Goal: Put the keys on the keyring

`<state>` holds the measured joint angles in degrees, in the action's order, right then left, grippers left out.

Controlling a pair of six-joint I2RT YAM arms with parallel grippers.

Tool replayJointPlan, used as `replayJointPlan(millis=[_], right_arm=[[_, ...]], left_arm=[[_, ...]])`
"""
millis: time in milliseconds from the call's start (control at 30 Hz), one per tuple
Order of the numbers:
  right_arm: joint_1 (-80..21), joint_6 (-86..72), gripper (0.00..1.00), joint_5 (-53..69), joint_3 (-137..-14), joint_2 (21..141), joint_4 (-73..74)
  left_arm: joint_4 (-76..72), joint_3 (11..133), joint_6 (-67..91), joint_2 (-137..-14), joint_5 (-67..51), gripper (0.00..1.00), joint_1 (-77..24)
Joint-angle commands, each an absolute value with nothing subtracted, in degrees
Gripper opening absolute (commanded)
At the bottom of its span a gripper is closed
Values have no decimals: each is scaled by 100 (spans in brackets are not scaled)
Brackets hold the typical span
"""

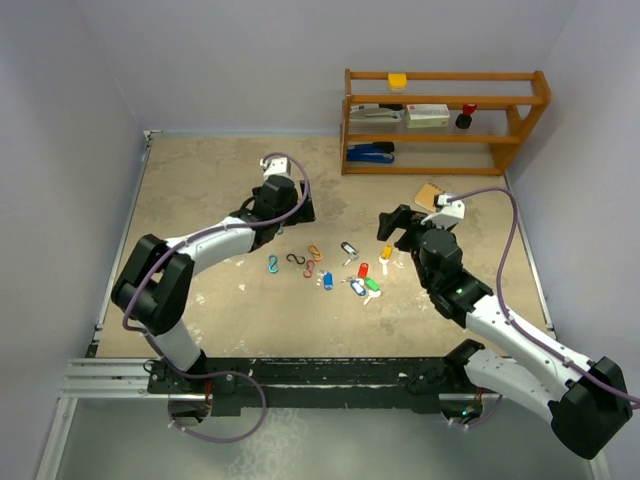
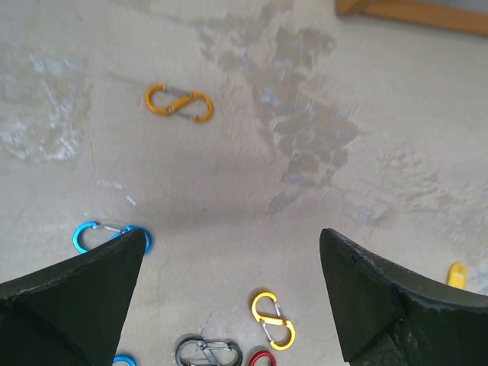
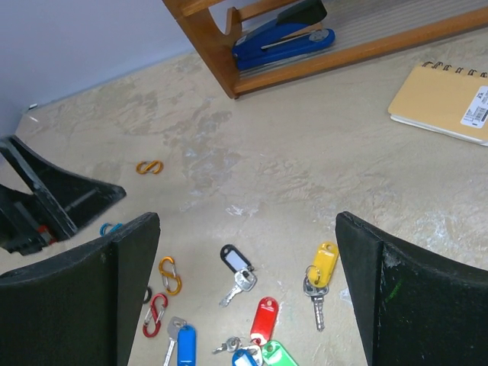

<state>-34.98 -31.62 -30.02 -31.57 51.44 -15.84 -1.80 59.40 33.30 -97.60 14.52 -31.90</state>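
Two matt black grippers reaching low over mottled beige tabletop (image 3: 305, 152): left gripper (image 2: 232, 236) and right gripper (image 3: 248, 221), blunt wedge fingers spread wide, holding nothing. Small metal keys with glossy coloured plastic tags (image 3: 264, 319) scattered loose just ahead of right gripper.

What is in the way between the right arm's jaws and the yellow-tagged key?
Nothing visible. The right jaws stand open near the yellow-tagged key, which lies uncovered on the table; the red-tagged key lies apart from it.
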Motion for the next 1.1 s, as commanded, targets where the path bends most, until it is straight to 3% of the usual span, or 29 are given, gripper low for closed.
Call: replayJointPlan(millis=[0,1067], right_arm=[[-3516,-3200,100,-2944,-3228,5135,-1811],[-3516,-3196,100,-2927,-3182,5110,-1773]], left_arm=[[73,6337,3098,-9494,1773,93,-3164],[-437,4966,3662,-9514,1725,93,-2969]])
